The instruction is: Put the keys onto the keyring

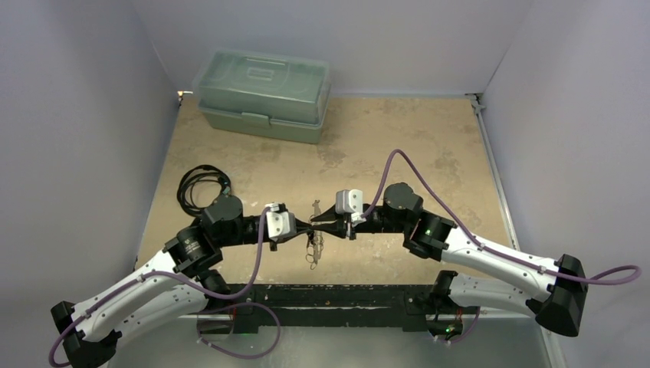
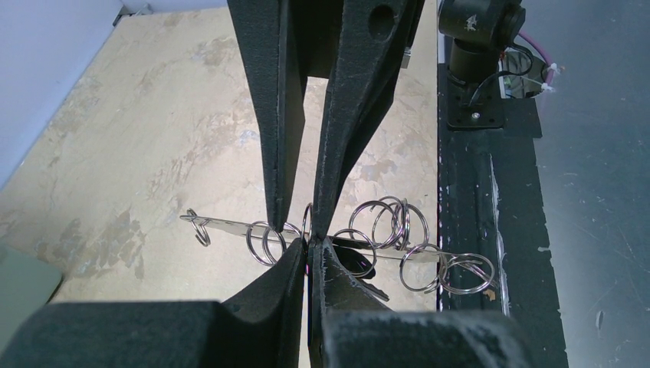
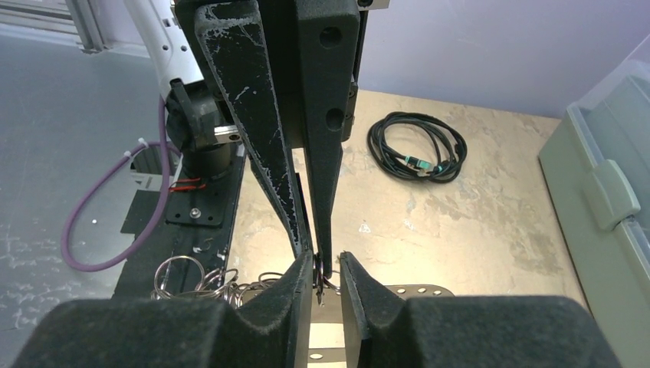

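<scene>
Mid-frame in the top view, above the table [image 1: 398, 153], the keyring [image 1: 311, 249] is held in the air, its long axis running up-down the frame. The left gripper [image 2: 308, 247] pinches it; the right gripper [image 2: 300, 222] has its fingers slightly apart, straddling it.

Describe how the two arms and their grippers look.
The left arm and right arm have white link shells between round black joints. A purple cable loops along each, and a pale grey camera housing sits on each wrist. The left gripper and right gripper have long, tapering matt-black fingers, scuffed whitish, with round holes.
</scene>
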`<control>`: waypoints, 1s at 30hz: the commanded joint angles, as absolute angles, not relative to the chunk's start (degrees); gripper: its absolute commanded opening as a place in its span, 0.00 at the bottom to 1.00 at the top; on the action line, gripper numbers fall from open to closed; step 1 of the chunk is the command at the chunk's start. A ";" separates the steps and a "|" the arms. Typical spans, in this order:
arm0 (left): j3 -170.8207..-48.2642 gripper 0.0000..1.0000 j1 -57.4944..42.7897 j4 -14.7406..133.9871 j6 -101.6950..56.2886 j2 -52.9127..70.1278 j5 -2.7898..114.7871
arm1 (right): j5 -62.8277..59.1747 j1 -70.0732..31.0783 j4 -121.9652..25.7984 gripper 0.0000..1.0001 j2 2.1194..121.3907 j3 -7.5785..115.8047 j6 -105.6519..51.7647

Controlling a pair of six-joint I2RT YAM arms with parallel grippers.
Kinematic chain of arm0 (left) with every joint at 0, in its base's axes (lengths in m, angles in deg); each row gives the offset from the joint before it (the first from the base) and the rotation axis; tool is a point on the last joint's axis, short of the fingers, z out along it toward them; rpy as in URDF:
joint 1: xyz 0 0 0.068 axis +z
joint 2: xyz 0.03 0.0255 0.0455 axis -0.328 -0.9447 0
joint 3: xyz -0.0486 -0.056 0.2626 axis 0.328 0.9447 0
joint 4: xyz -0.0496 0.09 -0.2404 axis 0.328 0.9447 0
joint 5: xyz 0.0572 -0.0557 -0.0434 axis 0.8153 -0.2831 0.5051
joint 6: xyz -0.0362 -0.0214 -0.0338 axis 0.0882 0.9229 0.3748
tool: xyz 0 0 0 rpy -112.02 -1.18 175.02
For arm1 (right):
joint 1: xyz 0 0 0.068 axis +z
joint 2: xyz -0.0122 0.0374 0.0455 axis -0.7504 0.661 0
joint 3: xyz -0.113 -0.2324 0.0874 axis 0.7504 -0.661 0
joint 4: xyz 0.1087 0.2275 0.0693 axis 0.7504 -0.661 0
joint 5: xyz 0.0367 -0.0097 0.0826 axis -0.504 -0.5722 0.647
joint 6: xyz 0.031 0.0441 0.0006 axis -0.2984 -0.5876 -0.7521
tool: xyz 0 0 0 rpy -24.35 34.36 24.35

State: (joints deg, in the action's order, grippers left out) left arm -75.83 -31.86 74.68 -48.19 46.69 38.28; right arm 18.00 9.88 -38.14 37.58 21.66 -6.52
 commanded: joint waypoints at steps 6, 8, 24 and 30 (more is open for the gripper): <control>-76.93 0.00 -31.83 71.66 -47.12 47.80 36.99 | 16.46 10.09 -38.39 0.24 37.98 24.26 -7.21; -76.88 0.00 -31.82 71.67 -47.12 47.97 37.01 | 16.46 10.09 -38.46 0.22 38.11 24.31 -7.21; -76.66 0.00 -31.83 71.55 -47.20 49.12 38.20 | 19.06 10.09 -40.59 0.20 39.67 25.80 -8.26; -76.68 0.00 -31.76 71.48 -47.21 49.30 38.74 | 20.49 10.09 -40.78 0.20 39.48 25.90 -8.68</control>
